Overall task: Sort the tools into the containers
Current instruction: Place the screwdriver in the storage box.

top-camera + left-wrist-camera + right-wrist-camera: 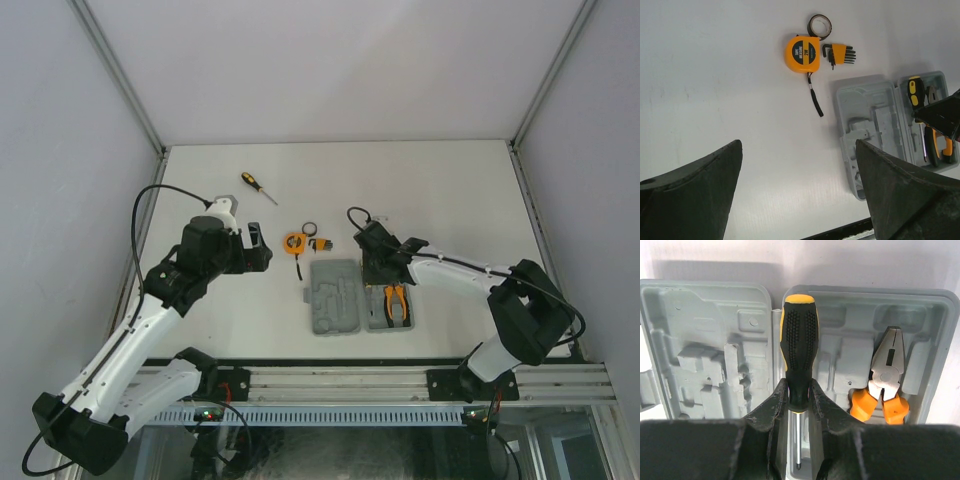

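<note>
The right gripper [799, 386] is closed narrowly on a black-and-yellow screwdriver [799, 335], one of two; its long axis is aligned with the single grey case's [705, 315] length, yellow butt away from the wrist, over the half where one orange-handled pliers [885, 385] is laid; the second screwdriver [258, 186] is seen far-left; the left gripper [797, 145] is spread wide, empty; one tape measure [802, 53], one hex key set [840, 54] and one black ring [820, 25] are grouped beyond the case.

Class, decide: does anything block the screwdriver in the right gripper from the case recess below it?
Nothing visible. The screwdriver hangs over bare moulding in the case; the pliers lie aside, in their own recess.
</note>
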Controlling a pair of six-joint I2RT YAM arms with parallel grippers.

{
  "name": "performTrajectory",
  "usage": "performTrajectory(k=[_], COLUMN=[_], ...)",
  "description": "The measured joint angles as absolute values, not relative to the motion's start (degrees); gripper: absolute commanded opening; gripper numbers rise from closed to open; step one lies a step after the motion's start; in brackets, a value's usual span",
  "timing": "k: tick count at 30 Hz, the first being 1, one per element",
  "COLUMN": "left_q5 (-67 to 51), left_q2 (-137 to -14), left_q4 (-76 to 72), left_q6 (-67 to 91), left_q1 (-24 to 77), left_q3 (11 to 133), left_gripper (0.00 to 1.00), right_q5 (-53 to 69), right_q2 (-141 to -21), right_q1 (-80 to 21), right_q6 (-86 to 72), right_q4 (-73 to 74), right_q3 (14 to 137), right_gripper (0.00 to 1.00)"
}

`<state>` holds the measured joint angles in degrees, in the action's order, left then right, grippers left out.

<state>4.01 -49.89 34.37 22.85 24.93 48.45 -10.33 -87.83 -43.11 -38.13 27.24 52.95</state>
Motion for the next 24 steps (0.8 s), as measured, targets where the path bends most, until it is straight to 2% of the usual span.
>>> performTrajectory(k=[11,24], left_q5=[3.8,3.7], left_q2=[-49.9,-50.3], left_q4=[34.4,34.4], left_q6=[22.9,22.9], left_q1=[24.8,24.7], left_q3=[48.4,48.4], left_gripper=[0.97,0.97], right_q5=[-9.7,-8.5], right_q2=[-90.6,-91.4], right_q1=[-42.3,-41.6], right_q6=[-38.1,-38.1], right_q4=[26.6,25.7], right_q3=[52.9,53.0], right_gripper=[0.04,0.21])
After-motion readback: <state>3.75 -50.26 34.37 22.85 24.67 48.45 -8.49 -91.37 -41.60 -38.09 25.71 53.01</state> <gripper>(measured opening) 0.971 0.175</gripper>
